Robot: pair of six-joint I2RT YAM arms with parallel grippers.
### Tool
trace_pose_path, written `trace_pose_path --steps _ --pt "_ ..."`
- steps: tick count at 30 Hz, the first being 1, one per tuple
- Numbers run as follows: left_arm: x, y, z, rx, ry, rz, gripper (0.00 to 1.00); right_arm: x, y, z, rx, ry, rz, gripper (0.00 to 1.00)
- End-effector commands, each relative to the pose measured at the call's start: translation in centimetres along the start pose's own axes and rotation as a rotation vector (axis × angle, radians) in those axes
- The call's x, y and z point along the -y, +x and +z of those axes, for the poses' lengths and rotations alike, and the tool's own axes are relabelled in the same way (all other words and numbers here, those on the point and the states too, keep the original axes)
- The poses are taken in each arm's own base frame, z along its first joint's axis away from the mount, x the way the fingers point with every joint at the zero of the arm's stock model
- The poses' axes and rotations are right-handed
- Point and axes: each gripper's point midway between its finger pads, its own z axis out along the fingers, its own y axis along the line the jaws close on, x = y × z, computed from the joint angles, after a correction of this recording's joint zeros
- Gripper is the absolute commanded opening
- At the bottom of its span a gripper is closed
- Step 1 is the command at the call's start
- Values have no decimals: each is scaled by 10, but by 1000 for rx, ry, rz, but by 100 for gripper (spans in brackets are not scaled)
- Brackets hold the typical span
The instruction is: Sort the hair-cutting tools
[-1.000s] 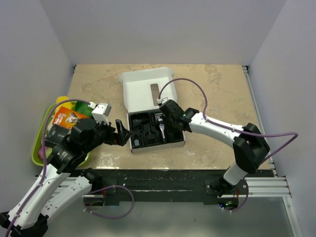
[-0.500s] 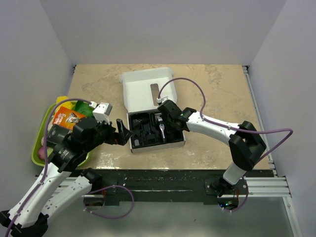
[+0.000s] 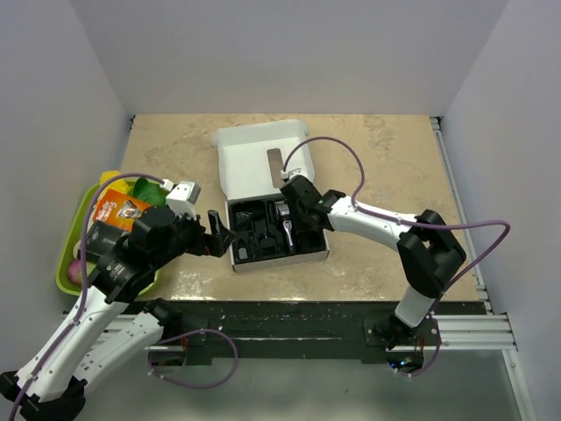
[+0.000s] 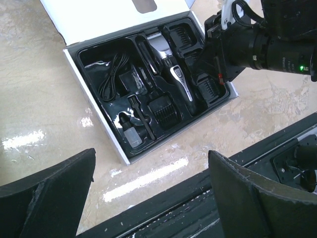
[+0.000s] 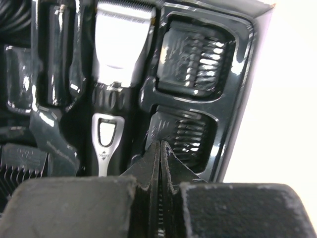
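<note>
Black clipper [image 5: 116,74] lies in box insert [image 5: 247,74]. Right tool [image 5: 159,153] clenched, empty, tips by comb attachment [image 5: 185,131]; left tool [image 3: 217,232] released wide, frame centre-left.

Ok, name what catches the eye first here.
An open white cardboard box with black insert sits mid-table, a slim black hair clipper with silver blade head lying inside. The shut right pincer points at a small black comb attachment beside it; the open left pincer hovers left of the box.
</note>
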Motion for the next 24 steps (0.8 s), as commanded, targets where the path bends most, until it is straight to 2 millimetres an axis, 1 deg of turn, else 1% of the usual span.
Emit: trace_pose_path --steps 1,3,7,12,14,15,16,17,19,20,21,22,23,24 --pt "4 -12 -1 39 4 -4 100 7 -20 -2 77 29 57 0" --pt "4 -12 -1 36 5 -4 100 7 -22 -5 79 23 55 0" --pt "5 -13 -1 38 8 -8 100 9 -32 -19 102 19 58 0" --pt "5 -18 -4 54 4 -5 100 16 -59 -55 182 14 60 0" --pt "1 -21 -3 63 -22 9 100 19 -73 -72 228 7 57 0" --pt "-1 -22 -1 63 -33 14 100 21 -77 -77 241 11 36 2" --pt "-2 -25 0 73 -36 30 100 29 -84 -82 270 50 40 4" --pt "-3 -27 2 78 -46 37 100 34 -88 -86 288 73 41 10" --pt "-5 -30 7 85 -62 56 100 48 -103 -101 358 127 57 14" --pt "-6 -33 8 93 -68 63 100 54 -107 -105 383 146 69 25" --pt "-9 -33 12 91 -84 69 100 62 -115 -115 422 157 92 34" --pt "-14 -39 14 109 -115 75 100 68 -122 -119 460 166 118 38" --pt "-16 -41 16 111 -136 77 100 76 -126 -122 479 180 138 39" --pt "-18 -46 21 103 -161 78 99 90 -131 -124 498 196 181 40"
